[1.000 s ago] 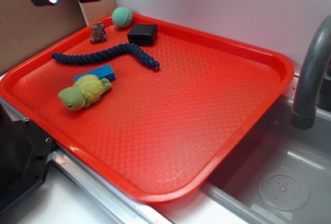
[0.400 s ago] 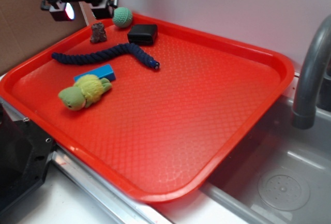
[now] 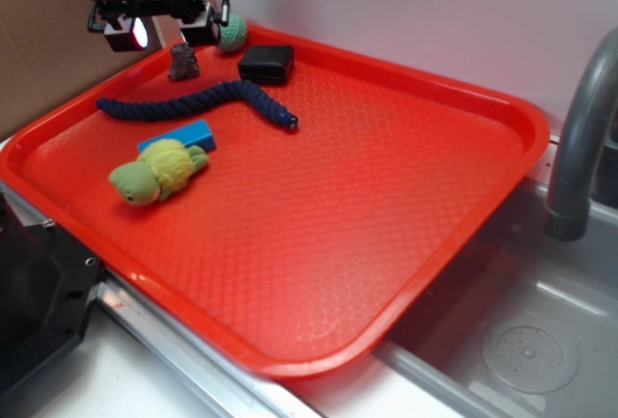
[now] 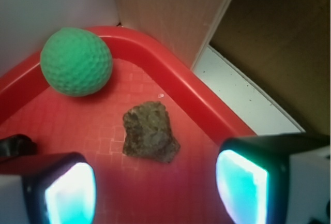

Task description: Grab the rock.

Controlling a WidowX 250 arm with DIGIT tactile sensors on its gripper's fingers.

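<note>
No logos or writing we can make out on anything here. The rock (image 4: 150, 132) is a lumpy, rough little chunk, dark brown-grey with a slightly greenish cast up close, sitting flat on the red tray (image 3: 386, 177) in its far corner, near the green ball (image 4: 76, 61) but not touching it. Our pincer (image 3: 159, 30) hangs above the rock, spread wide, gripping nothing; both fingers (image 4: 62, 189) flank the rock in the wrist view.

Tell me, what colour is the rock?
The rock is dark brown-grey with faint reddish flecks, seen best in the wrist view.
</note>
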